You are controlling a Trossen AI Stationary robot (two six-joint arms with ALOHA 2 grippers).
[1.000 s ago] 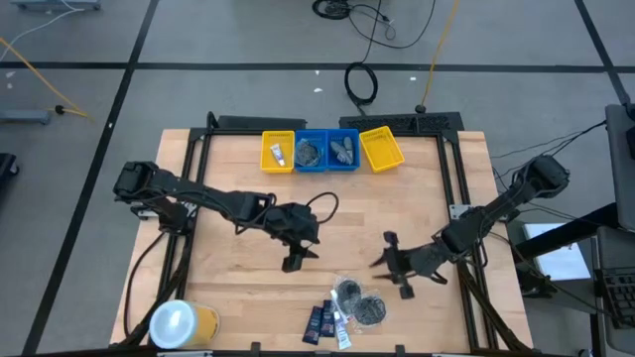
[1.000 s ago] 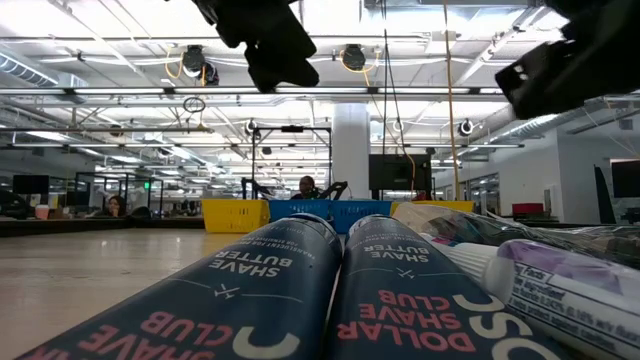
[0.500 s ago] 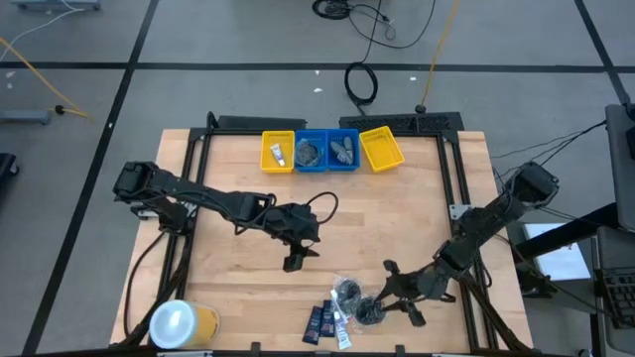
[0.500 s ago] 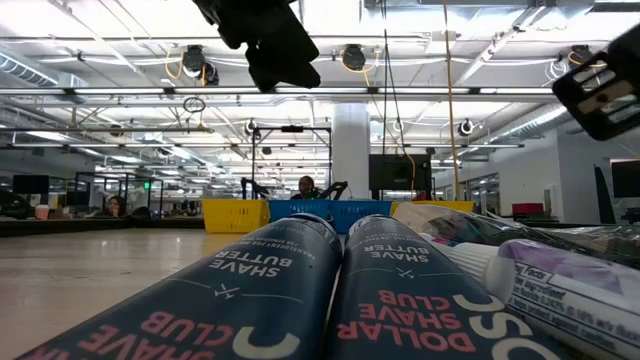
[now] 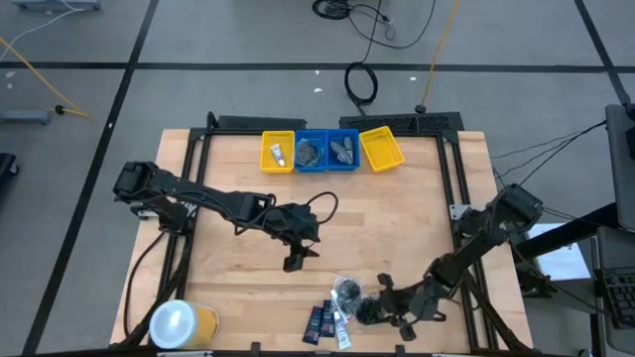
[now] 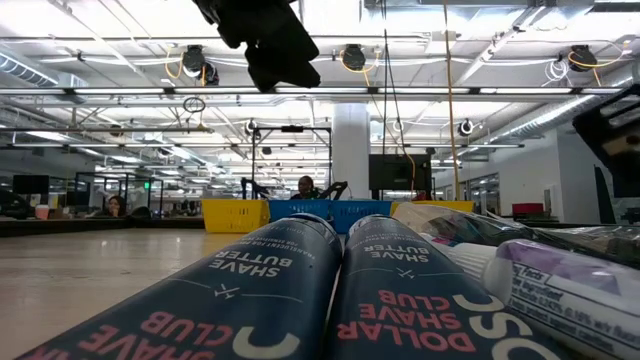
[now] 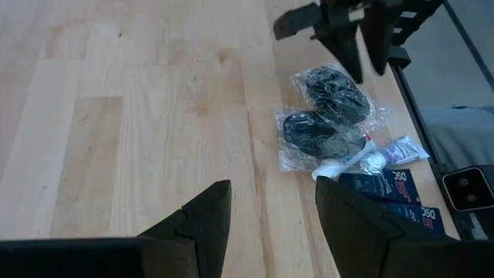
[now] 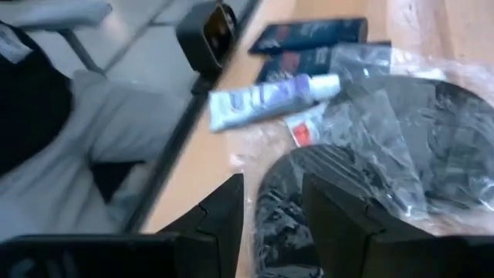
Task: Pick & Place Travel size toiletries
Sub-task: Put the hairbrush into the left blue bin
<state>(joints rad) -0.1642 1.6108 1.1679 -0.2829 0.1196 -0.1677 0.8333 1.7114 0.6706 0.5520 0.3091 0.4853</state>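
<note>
Two clear pouches (image 5: 357, 300) lie bottom centre; right gripper (image 5: 389, 305), fingers spread, sits just right of them, nearer than the parted left gripper (image 5: 295, 260).

Toiletries (image 5: 342, 309) clustered at table (image 5: 238, 188) near edge, trays (image 5: 331, 150) along far edge, container (image 5: 182, 324) near-left corner

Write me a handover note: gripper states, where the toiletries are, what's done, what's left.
Right gripper: open, low over the clear pouches at the table's near edge, holding nothing.
Left gripper: open, empty, hovering mid-table.
Near-edge pile: two clear pouches, two white tubes, two navy packets.
Trays at the far edge: left yellow tray holds a small tube; both blue trays hold an item each; right yellow tray looks empty.
Left to do: pick the six piled items and place them.
</note>
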